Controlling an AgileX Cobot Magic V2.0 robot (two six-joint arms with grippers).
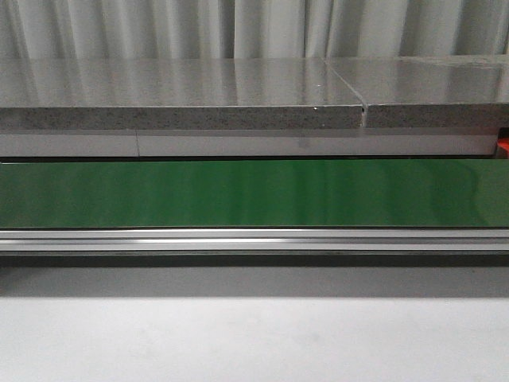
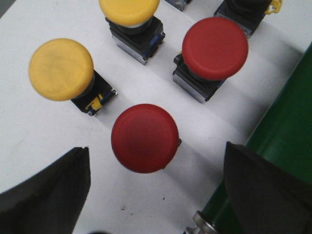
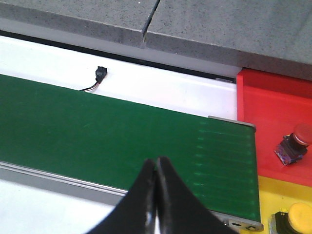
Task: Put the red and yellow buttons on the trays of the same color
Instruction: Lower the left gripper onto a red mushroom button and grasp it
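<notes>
Left end effector above crowded buttons

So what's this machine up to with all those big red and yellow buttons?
It is sorting buttons by colour. The left hand is open above a red button on the white table, with another red button and two yellow buttons nearby. The right hand is shut and empty over the green conveyor belt. Beyond the belt's end, one red button lies on the red tray and one yellow button on the yellow tray.
</notes>
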